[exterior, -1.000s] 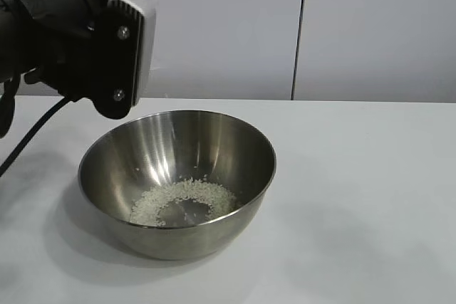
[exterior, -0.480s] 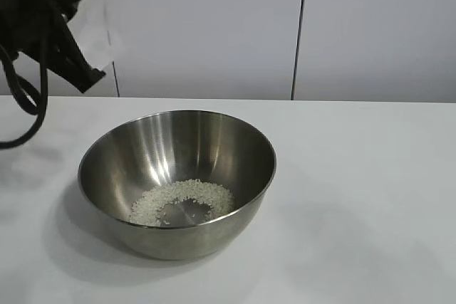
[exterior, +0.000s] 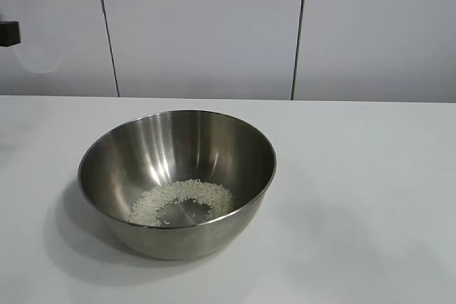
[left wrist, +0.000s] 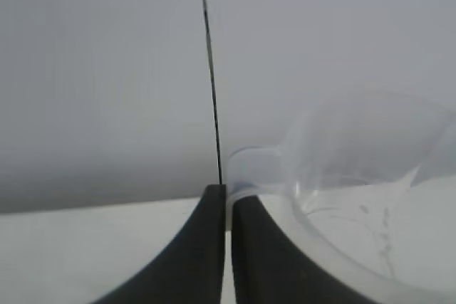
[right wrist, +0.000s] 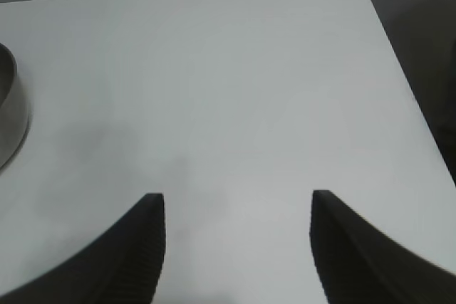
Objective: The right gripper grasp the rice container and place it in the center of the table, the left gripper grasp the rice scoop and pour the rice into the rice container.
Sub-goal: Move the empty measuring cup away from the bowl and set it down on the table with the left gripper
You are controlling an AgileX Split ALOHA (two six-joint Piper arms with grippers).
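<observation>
Exterior view showed the rice container (exterior: pixel 177 181), a shiny steel bowl, sitting on the white surface (exterior: pixel 370 190) slightly left of centre, with a ring of rice (exterior: pixel 184 201) in its bottom. The left arm, which had filled the upper left a second earlier, had swung away (only a dark sliver remained at the left edge). Its left pincer (left wrist: pixel 226 197) was pressed together on the handle tab of the rice scoop (left wrist: pixel 356 190), which looked nearly empty. The right pincer (right wrist: pixel 237 208) hovered spread over bare surface, well to the right of the bowl. The pour appeared done; the task seemed essentially complete.
</observation>
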